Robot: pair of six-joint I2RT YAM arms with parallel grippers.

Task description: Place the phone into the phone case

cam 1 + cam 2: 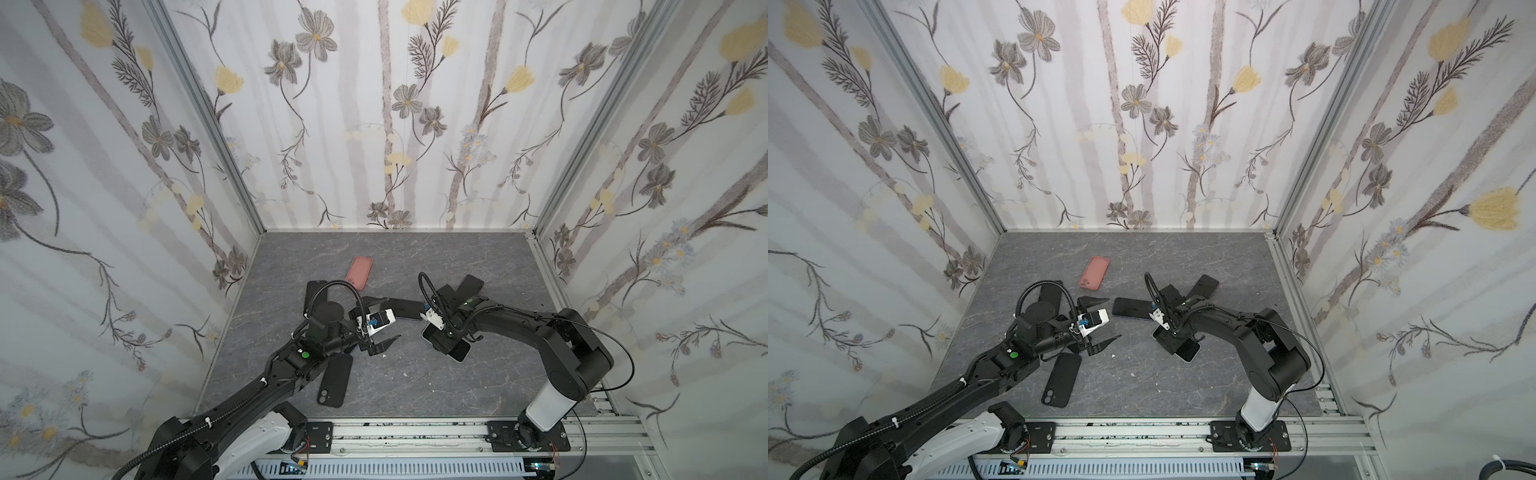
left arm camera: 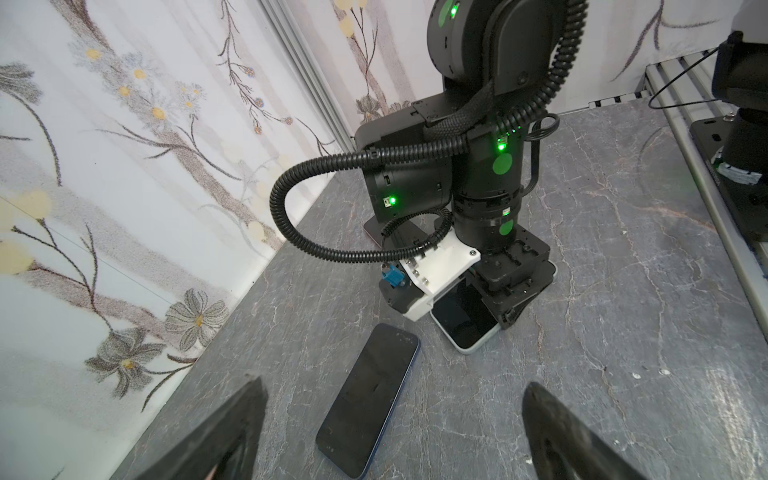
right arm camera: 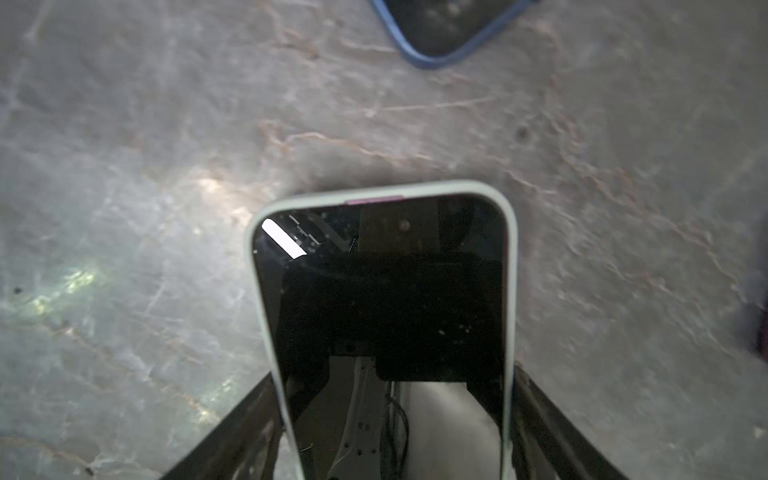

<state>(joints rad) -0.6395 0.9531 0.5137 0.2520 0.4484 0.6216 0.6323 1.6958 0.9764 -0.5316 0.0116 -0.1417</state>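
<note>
A phone (image 3: 386, 291), screen up and already seated in a pale case (image 3: 254, 232), is seen lying flat on the grey marbled desk (image 1: 415, 257), right of centre in both top views. The right jaws are lowered over it, one along each long edge of the case and close against it. Whether it is actually pinched cannot be told. The left jaws are spread wide and empty above the desk, left of centre, pointed towards the right arm. A blue-edged phone (image 2: 370, 399) is laid screen up between the two arms, just beside the cased phone. A black phone case (image 1: 334, 384), camera cut-out showing, is partly covered by the left arm. A pink phone case (image 1: 359, 272) is placed further back, on its own. Another dark phone or case lies behind the right arm, and another dark slab (image 1: 1051, 296) is seen inside the left arm's cable loop. Which of these are phones cannot be told.
</note>
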